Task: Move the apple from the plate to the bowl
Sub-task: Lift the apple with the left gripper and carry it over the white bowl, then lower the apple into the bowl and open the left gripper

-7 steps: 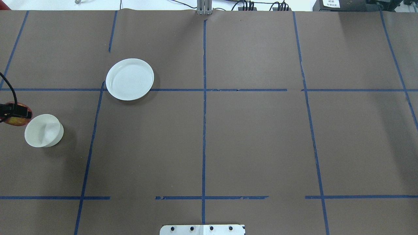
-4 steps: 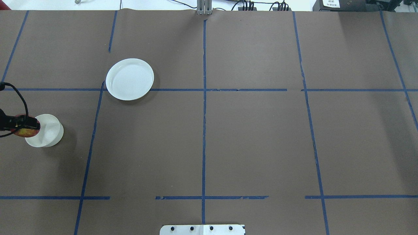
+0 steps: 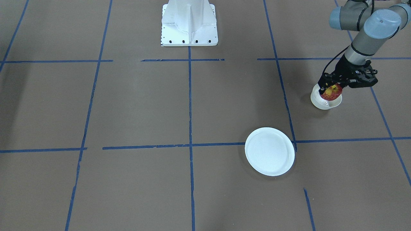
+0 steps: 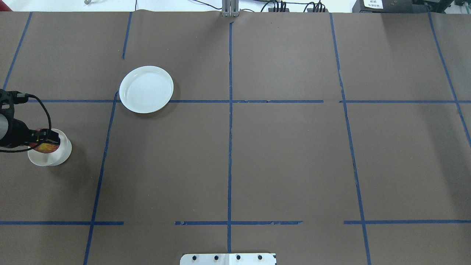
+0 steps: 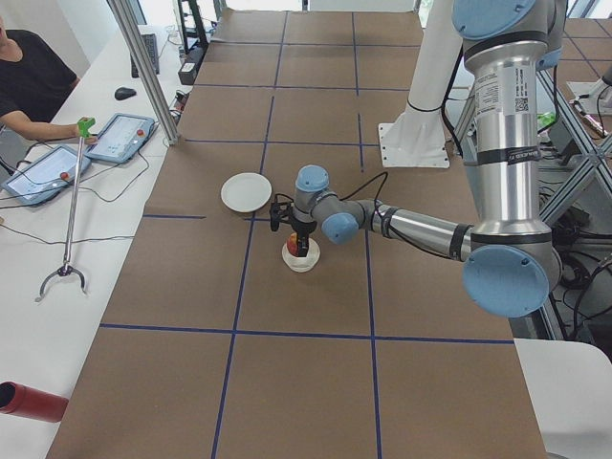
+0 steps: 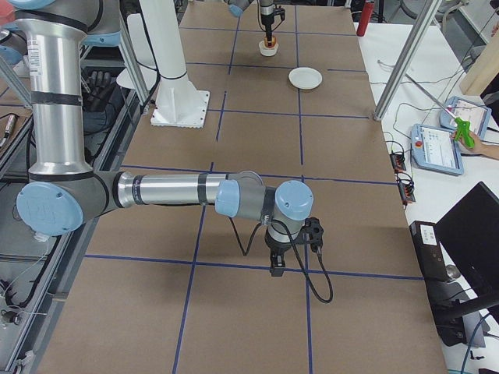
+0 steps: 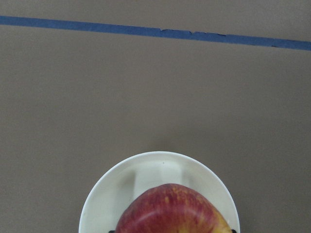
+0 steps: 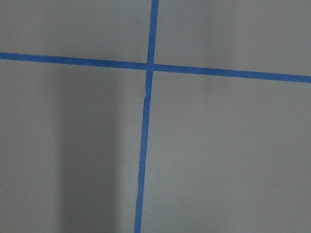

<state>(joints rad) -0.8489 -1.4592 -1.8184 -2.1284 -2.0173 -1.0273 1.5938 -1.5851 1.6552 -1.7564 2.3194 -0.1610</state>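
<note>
Overhead view: bowl [image 4: 64, 153] sits near the left edge of the table [image 4: 279, 154], plate [image 4: 146, 89] well apart from it, farther from the robot and to its right; apple [image 4: 46, 148] clamped in left gripper [image 3: 331, 87] over the bowl's mouth; right gripper [image 6: 277, 269] near the table's opposite end.

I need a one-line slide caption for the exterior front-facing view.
The left gripper holds the apple over the bowl; the white plate sits empty.
</note>
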